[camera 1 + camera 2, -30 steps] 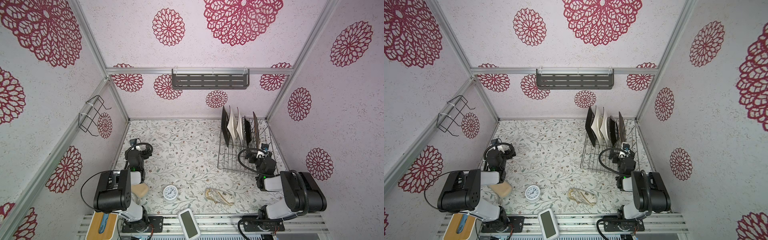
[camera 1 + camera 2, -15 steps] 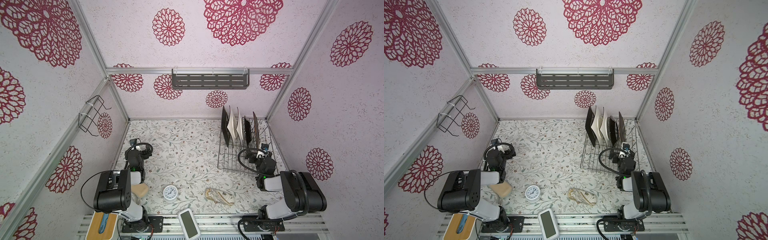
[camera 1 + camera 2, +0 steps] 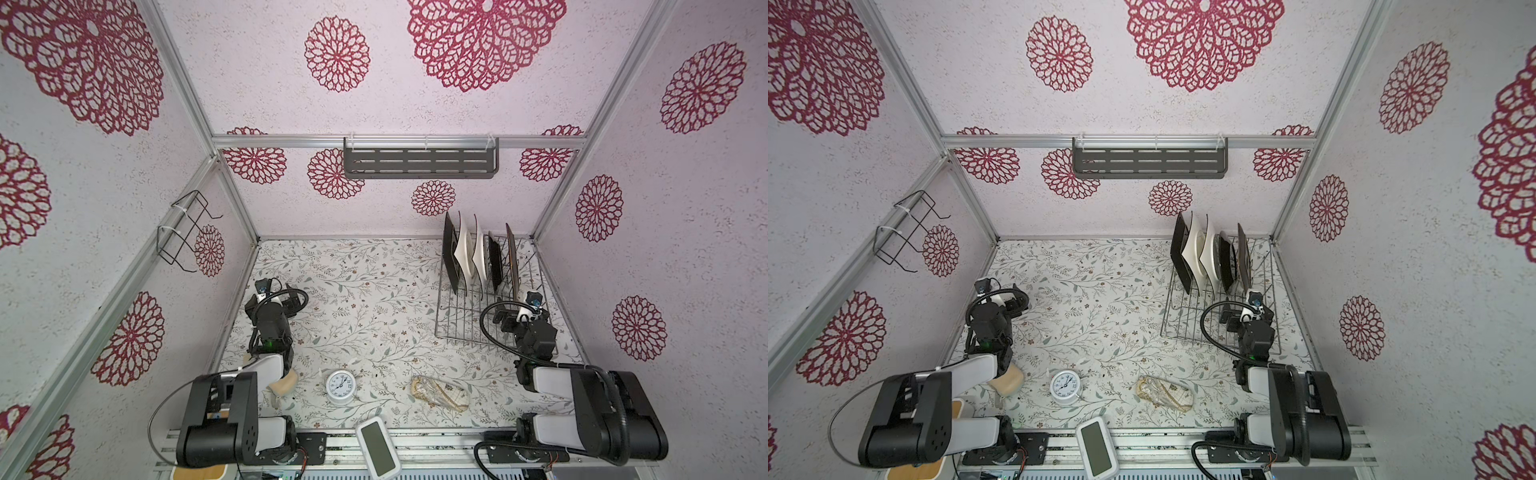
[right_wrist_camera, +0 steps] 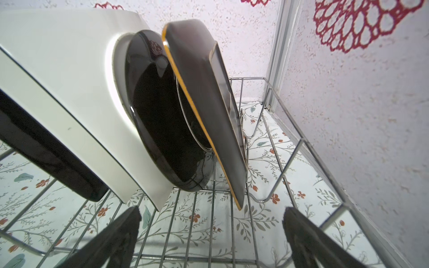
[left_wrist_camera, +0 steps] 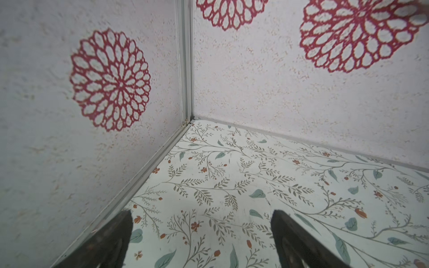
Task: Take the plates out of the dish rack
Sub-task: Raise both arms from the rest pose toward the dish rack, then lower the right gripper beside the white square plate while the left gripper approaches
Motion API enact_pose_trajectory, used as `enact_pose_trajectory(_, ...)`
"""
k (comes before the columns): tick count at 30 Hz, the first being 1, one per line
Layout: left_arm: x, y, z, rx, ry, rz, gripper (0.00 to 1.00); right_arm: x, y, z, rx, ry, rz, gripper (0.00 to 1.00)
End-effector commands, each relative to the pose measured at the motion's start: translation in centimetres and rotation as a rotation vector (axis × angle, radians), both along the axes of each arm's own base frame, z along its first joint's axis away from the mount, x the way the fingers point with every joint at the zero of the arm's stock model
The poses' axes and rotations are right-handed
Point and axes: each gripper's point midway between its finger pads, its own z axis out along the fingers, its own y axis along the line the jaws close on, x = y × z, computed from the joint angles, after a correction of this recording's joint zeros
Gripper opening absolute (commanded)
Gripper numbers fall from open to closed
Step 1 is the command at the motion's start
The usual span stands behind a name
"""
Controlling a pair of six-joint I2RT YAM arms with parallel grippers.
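Observation:
The silver wire dish rack (image 3: pixel 461 337) (image 3: pixel 1183 336) stands at the back right of the floral table in both top views. Several plates stand upright in its far end: a dark brown square one (image 3: pixel 450 257), white ones (image 3: pixel 464 254), a black round one (image 3: pixel 494 264) and a brown one (image 3: pixel 511 257). My right gripper (image 3: pixel 515 311) (image 4: pixel 212 212) hovers low over the rack's near, bare end, open and empty. In the right wrist view the orange-edged brown plate (image 4: pixel 204 92), black plate (image 4: pixel 157 116) and white plate (image 4: pixel 69 81) are just ahead. My left gripper (image 3: pixel 286 299) (image 5: pixel 202 215) is open and empty, facing the back left corner.
A small white clock (image 3: pixel 340 386), a patterned pouch (image 3: pixel 440 397) and a beige object (image 3: pixel 284 380) lie near the table's front. A white device (image 3: pixel 378 446) sits on the front rail. A black wire holder (image 3: pixel 183 232) hangs on the left wall, a grey slotted shelf (image 3: pixel 419 158) on the back wall.

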Motion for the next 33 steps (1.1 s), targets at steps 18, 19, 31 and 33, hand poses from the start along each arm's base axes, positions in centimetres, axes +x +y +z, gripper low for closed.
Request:
enact_pose_trajectory(18, -0.1, -8.7, 1.0, -0.304, 0.224, -0.118, 0.97, -4.4, -1.8, 10.5, 0.047, 0.023, -0.272, 0.99)
enact_pose_trajectory(19, 0.0, -9.6, 0.8, -0.300, 0.235, -0.139, 0.97, -4.3, -1.6, 10.8, 0.046, 0.044, -0.275, 0.99)
enact_pose_trajectory(31, 0.7, -15.5, 0.3, -0.322, 0.322, -0.302, 0.97, -1.6, 3.3, 12.9, 0.033, 0.297, -0.182, 0.99)
enact_pose_trajectory(33, 0.7, -15.8, 0.7, -0.328, 0.317, -0.313, 0.97, -0.9, 4.4, 12.9, 0.016, 0.323, -0.172, 0.99)
